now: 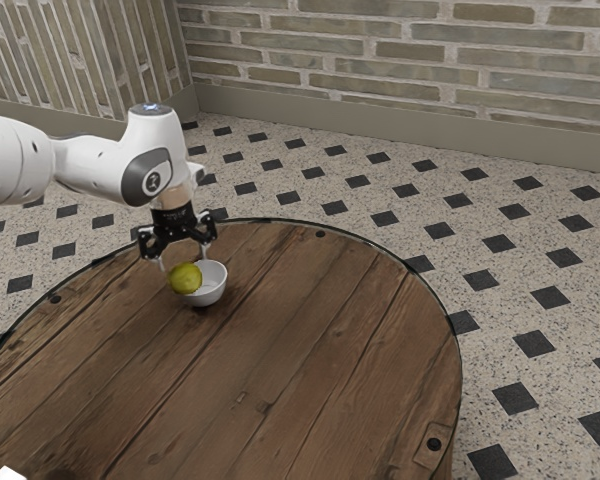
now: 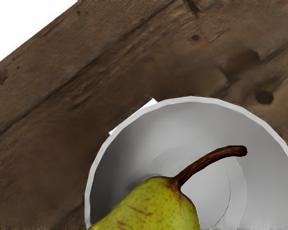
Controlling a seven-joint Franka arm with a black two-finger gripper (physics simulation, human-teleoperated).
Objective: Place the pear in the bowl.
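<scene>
The jaws pinch the pear (image 1: 186,278) from both sides, over one side of the bowl (image 1: 210,296); released this off-centre, it could strike the rim (image 2: 192,99) and roll onto the counter (image 1: 300,350).

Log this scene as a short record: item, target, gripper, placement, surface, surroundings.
item: green-yellow pear, brown stem over the bowl's hollow in the wrist view
target: white round bowl
gripper: black, above pear and bowl; grip on pear unclear
placement: pear overlaps the bowl's rim in both views; resting in it or hanging over it, cannot tell
surface: round wooden table
surroundings: brick wall, speckled floor with dark diamonds
</scene>
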